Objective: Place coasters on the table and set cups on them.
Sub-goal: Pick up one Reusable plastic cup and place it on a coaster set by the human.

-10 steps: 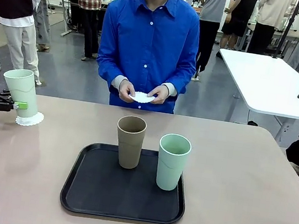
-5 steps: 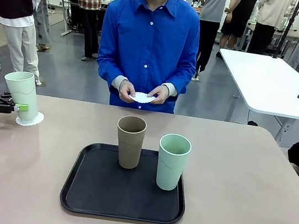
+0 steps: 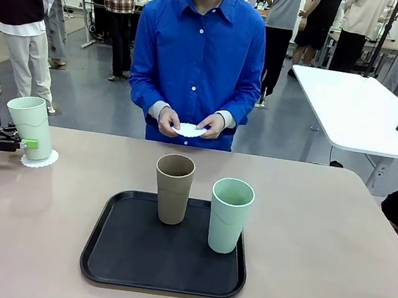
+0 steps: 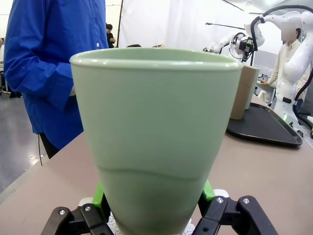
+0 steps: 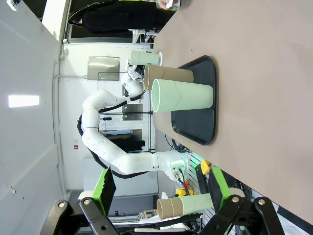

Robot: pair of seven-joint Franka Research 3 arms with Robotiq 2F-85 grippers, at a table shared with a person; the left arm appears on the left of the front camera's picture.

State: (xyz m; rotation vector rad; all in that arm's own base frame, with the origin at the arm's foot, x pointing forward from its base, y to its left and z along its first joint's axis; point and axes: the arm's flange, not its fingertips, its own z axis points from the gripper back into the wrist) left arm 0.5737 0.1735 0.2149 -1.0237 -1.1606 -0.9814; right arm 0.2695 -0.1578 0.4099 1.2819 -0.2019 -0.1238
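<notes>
The left pincer (image 3: 28, 143) is pinching the mint cup (image 3: 30, 124) low on its wall, close to the far left edge of the table (image 3: 318, 247). Compared with 1 second ago, this cup is sitting lower and straighter, its base now nearing the coaster (image 3: 41, 161). The right pincer (image 5: 164, 191) is hanging spread, gripping nothing. On the black tray (image 3: 124, 257), the tan cup (image 3: 173, 188) and the second mint cup (image 3: 230, 215) are standing as before. Bare table is lying open left, right and far of the tray. Beyond the far edge, the person's hands (image 3: 167, 120) are holding another coaster (image 3: 189, 130).
</notes>
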